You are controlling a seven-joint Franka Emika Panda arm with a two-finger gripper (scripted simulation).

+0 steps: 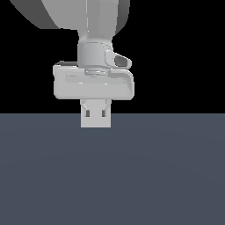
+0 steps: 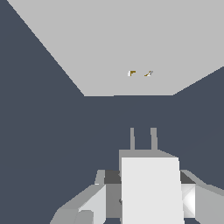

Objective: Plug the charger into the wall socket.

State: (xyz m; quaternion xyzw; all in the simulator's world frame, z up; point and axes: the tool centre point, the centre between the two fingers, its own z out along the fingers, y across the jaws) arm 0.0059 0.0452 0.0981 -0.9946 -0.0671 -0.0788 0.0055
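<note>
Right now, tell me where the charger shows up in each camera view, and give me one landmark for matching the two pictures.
Exterior view: the charger is the small pale piece between the fingertips, near the picture's centre, against the pale block of the wall socket.
Wrist view: the charger fills the lower middle, between the fingers, prongs pointing toward the wall socket.
Shared landmark: the gripper clamped on the charger.
</note>
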